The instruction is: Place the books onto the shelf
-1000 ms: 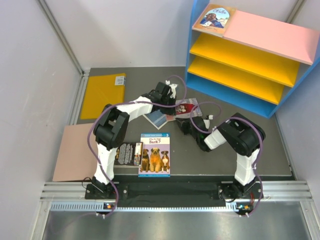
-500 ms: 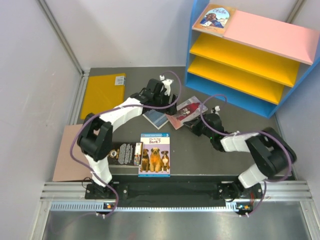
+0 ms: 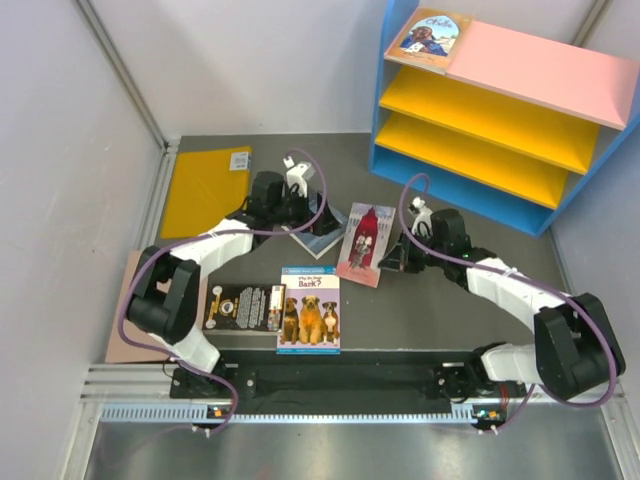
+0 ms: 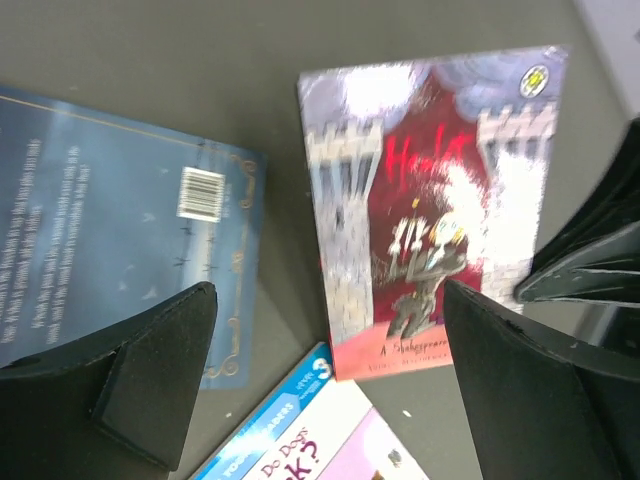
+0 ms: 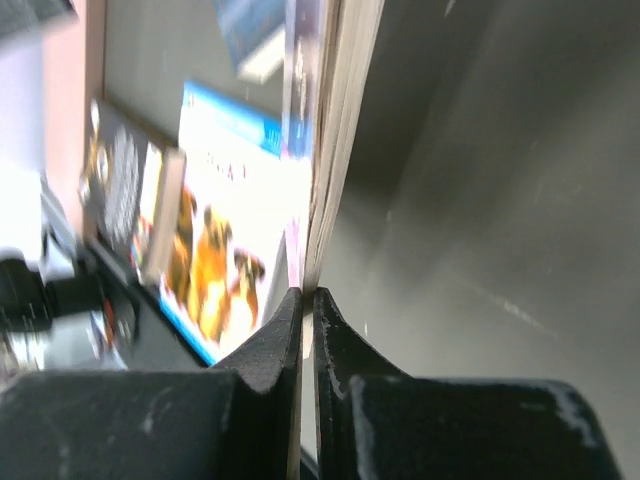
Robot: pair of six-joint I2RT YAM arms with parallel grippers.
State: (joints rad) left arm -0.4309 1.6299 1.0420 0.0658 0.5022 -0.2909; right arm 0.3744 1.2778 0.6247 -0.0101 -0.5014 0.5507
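Your right fingers (image 5: 265,350) are clenched on one long edge of the red-and-white castle book (image 5: 325,120), and only a thin strip of cover and pages sits in the pinch. From overhead, that book (image 3: 366,243) stands tilted up from the desk (image 3: 450,310), out in front of the shelf (image 3: 455,190) and off its left corner. You cannot tell whether its far edge touches the desk.

With so little held, I judge the book could swing or slip. Lift it clear first, then carry it slowly with a steady wrist. Level it with a yellow inner board (image 3: 470,155) before you push it in. Lead with the free edge, and release only once most of the book rests on the board.

Your left fingers (image 4: 150,370) are spread wide and grasp nothing. They hover low over the gap between the dark navy book (image 4: 110,210) and the castle book. Draw them away from the shelf so they do not catch the raised cover as it passes.

Farther from the shelf, the Bark? book with three dogs (image 3: 309,310) and the black book (image 3: 245,307) lie flat side by side. The tan book (image 3: 428,38) lies on the shelf's pink top board (image 3: 540,65), at its left end. By my reckoning, one of the five books is shelved.
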